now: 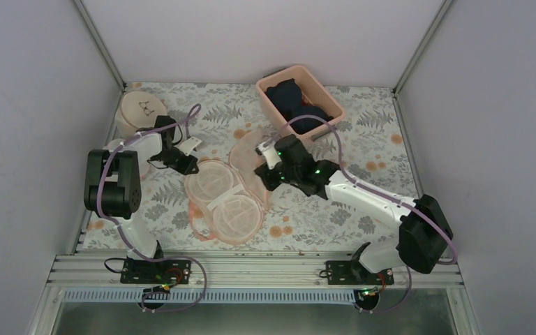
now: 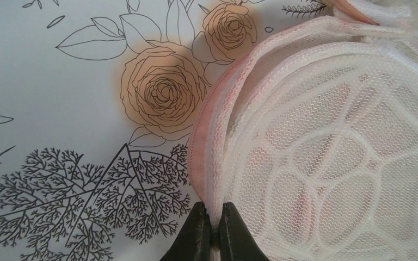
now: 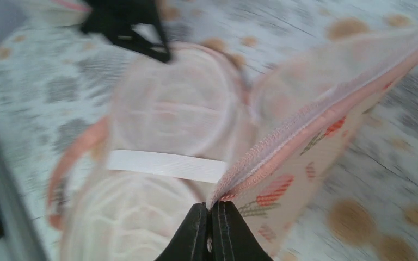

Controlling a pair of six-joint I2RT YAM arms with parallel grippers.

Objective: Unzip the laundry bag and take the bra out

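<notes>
The laundry bag (image 1: 225, 201) lies unzipped in the middle of the table, its two pale mesh cups facing up. Its flower-print flap (image 1: 246, 157) stands raised behind them. My left gripper (image 1: 191, 167) is shut on the bag's pink-trimmed mesh edge (image 2: 213, 136); in the left wrist view the mesh is pinched between the left gripper's (image 2: 216, 220) tips. My right gripper (image 1: 264, 180) is shut on the flap's zip edge (image 3: 305, 125), as the right wrist view shows at the right gripper's (image 3: 211, 209) tips. The dark navy bra (image 1: 294, 101) lies in a pink bin (image 1: 269, 87).
The pink bin stands at the back right. A round beige bag (image 1: 142, 108) sits at the back left beside the left arm. A white elastic strap (image 3: 163, 163) crosses between the mesh cups. The table has a leaf-and-rose printed cover (image 2: 158, 89).
</notes>
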